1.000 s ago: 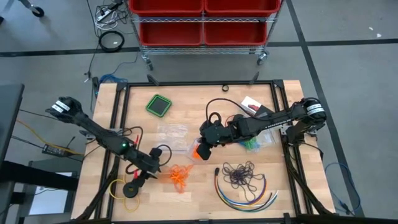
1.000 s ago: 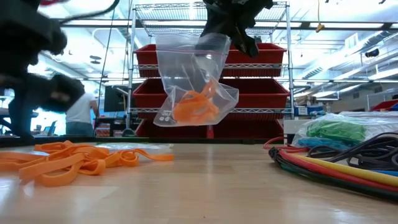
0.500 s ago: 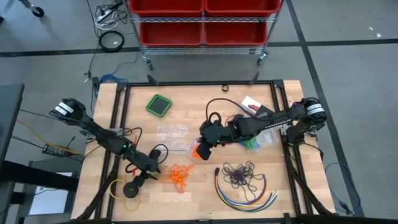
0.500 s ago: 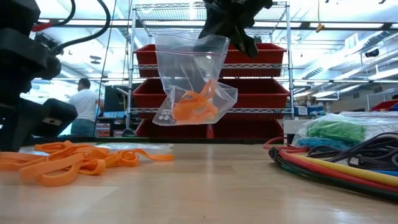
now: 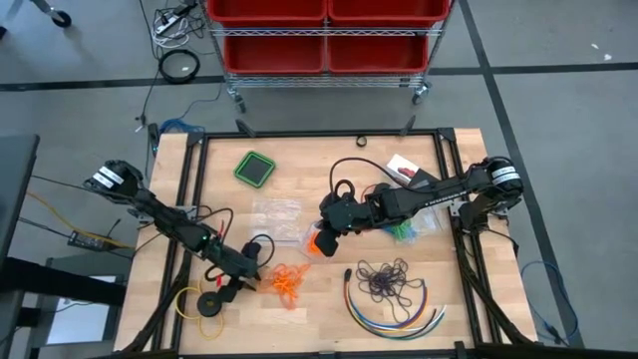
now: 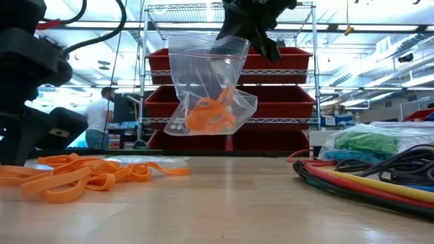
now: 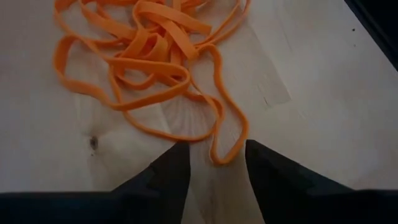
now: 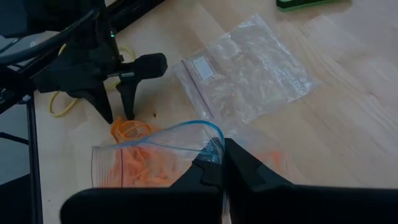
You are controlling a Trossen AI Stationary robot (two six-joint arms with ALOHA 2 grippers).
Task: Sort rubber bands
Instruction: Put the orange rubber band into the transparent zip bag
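Gripping the top edge of a clear plastic bag (image 6: 210, 91), the right hand (image 8: 216, 163) holds it above the middle of the tabletop (image 5: 319, 299), clenched tight on the plastic. The bag hangs clear of the wood and carries a small bunch of orange rubber bands (image 6: 210, 115) in its bottom. The left hand (image 7: 214, 163) is down at the tabletop's left front, its fingers (image 7: 168, 174) parted and planted on the wood at the near edge of a loose orange pile (image 5: 287, 282), with one band's loop lying between them; nothing is grasped. A second, flat clear bag (image 8: 249, 71) lies on the wood between the two hands, toward the back. A green bunch (image 6: 366, 144) sits inside another bag at the right, just beside the long coloured cables (image 5: 394, 307), and a dark tangle of bands (image 5: 384, 279) rests within the cables' curve. A yellow ring with a black disc (image 5: 204, 301) lies near the left front corner.
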